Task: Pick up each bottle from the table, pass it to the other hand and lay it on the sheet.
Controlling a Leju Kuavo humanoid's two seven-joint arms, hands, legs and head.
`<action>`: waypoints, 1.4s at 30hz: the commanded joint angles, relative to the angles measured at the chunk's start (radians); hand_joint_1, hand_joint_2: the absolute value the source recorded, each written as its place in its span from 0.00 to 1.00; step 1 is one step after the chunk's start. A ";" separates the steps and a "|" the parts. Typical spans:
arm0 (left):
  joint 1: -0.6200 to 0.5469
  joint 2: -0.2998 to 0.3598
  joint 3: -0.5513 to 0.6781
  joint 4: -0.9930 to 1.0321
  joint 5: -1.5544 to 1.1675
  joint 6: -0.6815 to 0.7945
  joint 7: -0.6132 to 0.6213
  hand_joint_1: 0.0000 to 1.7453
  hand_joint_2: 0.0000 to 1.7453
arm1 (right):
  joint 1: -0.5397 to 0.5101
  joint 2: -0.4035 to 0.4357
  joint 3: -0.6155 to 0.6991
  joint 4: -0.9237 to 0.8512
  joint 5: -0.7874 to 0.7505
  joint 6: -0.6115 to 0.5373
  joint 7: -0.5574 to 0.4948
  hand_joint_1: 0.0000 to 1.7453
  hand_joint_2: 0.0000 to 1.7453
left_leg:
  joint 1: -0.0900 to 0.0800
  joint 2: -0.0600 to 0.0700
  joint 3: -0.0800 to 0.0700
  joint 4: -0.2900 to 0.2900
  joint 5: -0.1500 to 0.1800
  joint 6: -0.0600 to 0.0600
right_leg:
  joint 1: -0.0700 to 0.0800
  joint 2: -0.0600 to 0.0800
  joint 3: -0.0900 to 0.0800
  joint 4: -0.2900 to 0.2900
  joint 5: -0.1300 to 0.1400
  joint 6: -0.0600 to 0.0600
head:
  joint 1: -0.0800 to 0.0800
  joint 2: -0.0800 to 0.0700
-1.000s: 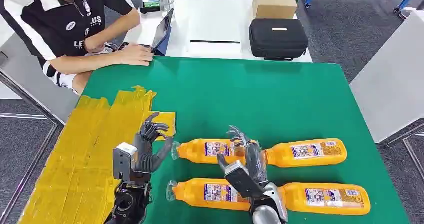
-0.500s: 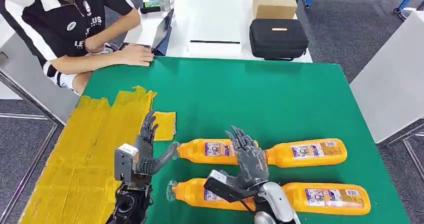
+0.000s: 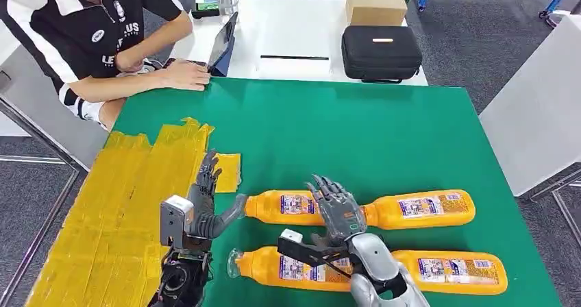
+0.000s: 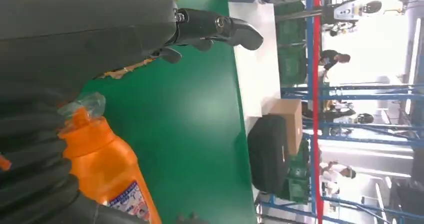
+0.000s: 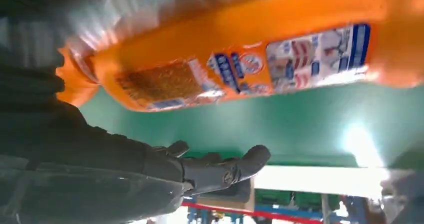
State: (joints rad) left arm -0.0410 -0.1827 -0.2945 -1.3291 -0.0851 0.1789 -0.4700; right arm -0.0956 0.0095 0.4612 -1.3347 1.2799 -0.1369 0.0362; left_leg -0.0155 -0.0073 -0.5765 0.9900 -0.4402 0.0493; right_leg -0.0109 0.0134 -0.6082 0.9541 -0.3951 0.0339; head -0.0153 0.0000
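Several orange bottles lie on their sides in two rows on the green table (image 3: 342, 129). My left hand (image 3: 204, 204) stands open by the edge of the yellow sheet (image 3: 116, 204), fingers straight up, its thumb reaching toward the cap of the far left bottle (image 3: 284, 207). That bottle's capped neck (image 4: 100, 144) shows close in the left wrist view. My right hand (image 3: 338, 211) hovers open, fingers spread, over the spot where the far left bottle meets the far right bottle (image 3: 421, 209). The near left bottle (image 3: 281, 266) lies under my right wrist. The right wrist view has a labelled bottle (image 5: 240, 59) close by, not gripped.
A person sits at the far left with an arm on the white table (image 3: 294, 40), beside a tablet (image 3: 223, 41). A black case (image 3: 381, 52) and a cardboard box (image 3: 375, 2) stand there too. Another white surface (image 3: 541, 108) lies to the right.
My left hand's fingers have uncurled and now point straight up. My right hand has rolled and come lower, and stays over the far bottles. The bottles have not moved.
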 commanded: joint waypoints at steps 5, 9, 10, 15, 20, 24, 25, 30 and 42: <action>-0.035 0.009 -0.033 0.036 -0.007 -0.007 0.001 0.00 1.00 | -0.139 0.011 0.040 0.252 0.002 0.015 0.027 0.00 1.00 | 0.001 0.001 0.003 -0.001 -0.001 -0.002 | 0.001 0.000 0.003 -0.001 0.000 -0.001 | 0.000 0.000; -0.036 0.011 -0.036 0.037 -0.007 -0.007 0.000 0.00 1.00 | -0.157 0.019 0.033 0.293 -0.005 0.014 0.031 0.00 1.00 | 0.001 0.001 0.004 -0.001 -0.001 -0.003 | 0.001 0.000 0.004 -0.001 -0.001 -0.001 | 0.000 0.000; -0.038 0.010 -0.036 0.041 -0.006 -0.006 -0.001 0.00 1.00 | -0.168 0.022 0.029 0.318 -0.005 0.019 0.039 0.00 1.00 | 0.001 0.001 0.006 -0.001 -0.002 -0.003 | 0.001 -0.001 0.006 -0.001 -0.002 -0.001 | 0.000 0.000; -0.053 0.007 -0.042 0.066 -0.001 -0.004 0.001 0.00 1.00 | -0.199 0.038 0.010 0.412 -0.011 0.046 0.072 0.01 1.00 | 0.001 0.001 0.003 -0.001 -0.001 -0.002 | 0.001 0.000 0.003 -0.001 0.000 -0.001 | 0.000 0.000; -0.054 0.007 -0.043 0.066 -0.001 -0.004 0.001 0.00 1.00 | -0.200 0.038 0.011 0.416 -0.005 0.050 0.078 0.78 1.00 | 0.002 0.000 0.009 -0.001 -0.002 -0.004 | 0.002 -0.002 0.009 -0.002 -0.002 -0.001 | 0.000 0.000; -0.069 0.001 -0.046 0.081 0.006 0.003 0.006 0.00 1.00 | -0.218 0.048 -0.002 0.461 -0.012 0.060 0.084 1.00 1.00 | 0.002 0.000 0.009 -0.001 -0.001 -0.004 | 0.002 -0.003 0.009 -0.002 -0.002 -0.001 | 0.000 0.000; -0.070 0.000 -0.046 0.079 0.007 0.003 0.006 0.00 1.00 | -0.219 0.047 -0.006 0.461 -0.015 0.054 0.082 1.00 1.00 | 0.001 0.000 0.008 -0.001 -0.001 -0.003 | 0.001 -0.002 0.008 -0.002 -0.001 -0.001 | 0.000 0.000; -0.072 0.001 -0.046 0.081 0.008 -0.001 0.007 0.00 1.00 | -0.199 0.054 -0.049 0.407 -0.052 -0.015 0.066 1.00 1.00 | 0.001 -0.001 0.010 -0.001 -0.001 -0.002 | 0.001 -0.003 0.011 -0.002 -0.001 -0.001 | 0.000 0.000; -0.069 0.004 -0.045 0.077 0.010 -0.004 0.005 0.00 1.00 | -0.152 0.072 -0.150 0.267 -0.162 -0.211 -0.003 1.00 1.00 | 0.001 0.000 0.007 0.000 -0.001 -0.002 | 0.001 -0.002 0.007 -0.001 -0.001 -0.001 | 0.000 0.000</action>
State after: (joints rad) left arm -0.0763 -0.1881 -0.3239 -1.3035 -0.0805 0.1770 -0.4696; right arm -0.2496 0.0729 0.3643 -1.0460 1.1246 -0.3475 0.0420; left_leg -0.0157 -0.0059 -0.5712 0.9901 -0.4401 0.0495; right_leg -0.0108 0.0135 -0.6034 0.9539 -0.3951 0.0340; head -0.0153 0.0000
